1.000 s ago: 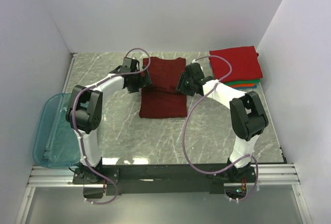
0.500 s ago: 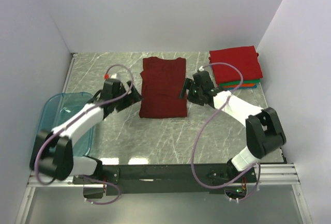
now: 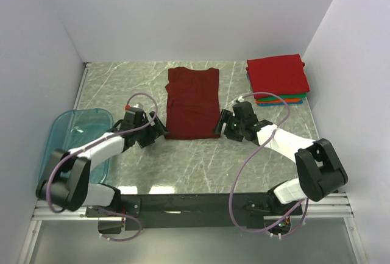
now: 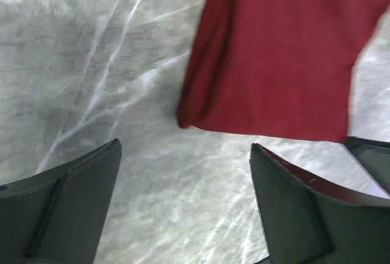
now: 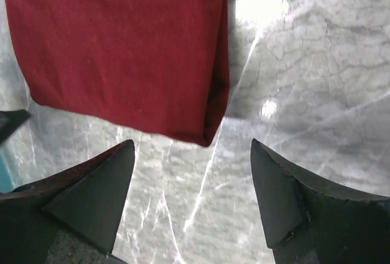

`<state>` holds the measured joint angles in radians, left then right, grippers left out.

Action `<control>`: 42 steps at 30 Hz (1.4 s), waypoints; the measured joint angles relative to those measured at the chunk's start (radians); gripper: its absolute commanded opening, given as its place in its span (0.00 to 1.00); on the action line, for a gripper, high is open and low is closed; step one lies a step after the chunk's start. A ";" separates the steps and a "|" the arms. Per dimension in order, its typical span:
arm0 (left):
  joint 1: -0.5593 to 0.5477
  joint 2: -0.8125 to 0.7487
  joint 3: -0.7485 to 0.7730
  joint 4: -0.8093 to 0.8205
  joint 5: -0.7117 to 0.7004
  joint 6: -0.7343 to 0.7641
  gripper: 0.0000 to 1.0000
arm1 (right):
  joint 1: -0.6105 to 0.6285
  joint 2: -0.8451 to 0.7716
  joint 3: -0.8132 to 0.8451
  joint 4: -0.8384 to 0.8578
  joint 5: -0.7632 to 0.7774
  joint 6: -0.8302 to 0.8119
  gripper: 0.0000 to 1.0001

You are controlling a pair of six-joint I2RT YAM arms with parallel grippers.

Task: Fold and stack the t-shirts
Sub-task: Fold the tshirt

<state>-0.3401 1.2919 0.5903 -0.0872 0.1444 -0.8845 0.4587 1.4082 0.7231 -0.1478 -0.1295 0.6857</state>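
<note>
Maroon t-shirt (image 3: 192,102) lies flat at the centre of the table (image 3: 122,87), sides folded in to form 1 long panel. Folded stack (image 3: 277,78) sits far right, red on top. Left gripper (image 3: 157,131) and right gripper (image 3: 220,127) flank its 2 near corners, jaws spread, holding nothing. Cloth judged light, limp and doubled at the edges; pinch each near corner through all layers. Lower stack colours barely show. Layer count at the hem is unclear.

On the surface (image 3: 183,160), the t-shirt (image 3: 192,102) lies between the left claw (image 3: 161,131) and right claw (image 3: 217,125), the folded stack (image 3: 277,76) far right, the bin (image 3: 61,148) near left.
</note>
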 measured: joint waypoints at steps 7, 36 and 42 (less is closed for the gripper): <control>0.000 0.179 0.063 0.047 0.035 -0.004 0.65 | 0.000 0.094 0.013 0.037 0.017 0.033 0.67; -0.084 0.219 -0.005 0.179 0.024 -0.069 0.01 | 0.044 0.105 -0.088 0.117 -0.024 0.083 0.00; -0.128 0.080 -0.126 0.169 -0.024 -0.115 0.01 | 0.082 -0.003 -0.204 0.145 -0.040 0.096 0.00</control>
<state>-0.4679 1.3716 0.4641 0.0814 0.1200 -0.9997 0.5411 1.4048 0.5190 -0.0029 -0.1696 0.7818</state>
